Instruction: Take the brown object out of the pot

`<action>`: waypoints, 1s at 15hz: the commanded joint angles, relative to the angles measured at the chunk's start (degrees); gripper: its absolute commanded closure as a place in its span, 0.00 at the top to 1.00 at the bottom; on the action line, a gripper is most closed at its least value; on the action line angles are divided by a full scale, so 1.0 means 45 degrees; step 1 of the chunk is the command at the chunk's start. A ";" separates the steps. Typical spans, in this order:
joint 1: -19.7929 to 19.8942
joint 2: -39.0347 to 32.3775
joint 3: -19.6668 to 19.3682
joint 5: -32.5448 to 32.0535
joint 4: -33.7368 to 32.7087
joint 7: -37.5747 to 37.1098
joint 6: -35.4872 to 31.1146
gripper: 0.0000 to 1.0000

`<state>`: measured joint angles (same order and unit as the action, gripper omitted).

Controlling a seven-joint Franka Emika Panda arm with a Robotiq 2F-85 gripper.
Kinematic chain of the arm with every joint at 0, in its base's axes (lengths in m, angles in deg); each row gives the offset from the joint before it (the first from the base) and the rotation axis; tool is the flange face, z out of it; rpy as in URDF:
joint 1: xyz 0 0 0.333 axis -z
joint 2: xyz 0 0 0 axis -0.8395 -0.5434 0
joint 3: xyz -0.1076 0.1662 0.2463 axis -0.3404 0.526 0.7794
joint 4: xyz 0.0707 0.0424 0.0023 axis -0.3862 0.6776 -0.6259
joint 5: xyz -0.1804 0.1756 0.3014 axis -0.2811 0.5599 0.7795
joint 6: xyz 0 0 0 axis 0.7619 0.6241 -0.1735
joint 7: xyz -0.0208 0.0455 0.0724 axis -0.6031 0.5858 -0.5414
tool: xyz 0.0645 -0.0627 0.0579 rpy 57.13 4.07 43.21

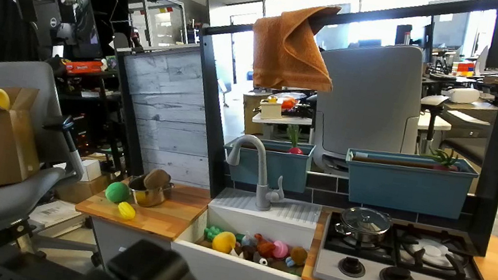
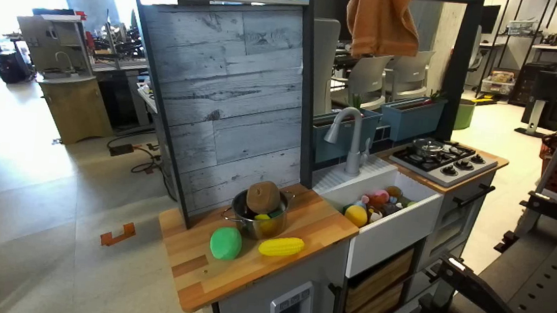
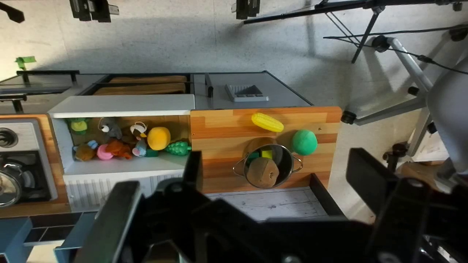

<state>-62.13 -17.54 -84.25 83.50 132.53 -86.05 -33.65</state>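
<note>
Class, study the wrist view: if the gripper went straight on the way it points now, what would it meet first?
Probably the brown lump in the pot, seen between the open jaws of the gripper; depth is unclear, so the pot could come first.

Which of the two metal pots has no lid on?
The open pot on the wooden counter, with the brown object poking out; the other pot, on the stove, wears a clear lid.

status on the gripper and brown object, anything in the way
Gripper open, empty. Brown object in pot, poking out. Yellow piece and green piece beside it inside, nothing seen on top.
</note>
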 commanded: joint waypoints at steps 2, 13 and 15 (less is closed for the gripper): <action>0.0092 -0.0091 0.0080 -0.0164 0.0052 0.0109 -0.0251 1.00; 0.0180 -0.7506 0.0038 -0.2749 -0.4406 0.2011 -0.4799 1.00; 0.0109 -0.8851 0.0087 -0.3022 -0.5942 0.2240 -0.4183 1.00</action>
<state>-61.17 -47.95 -84.15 72.33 117.02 -77.38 -55.56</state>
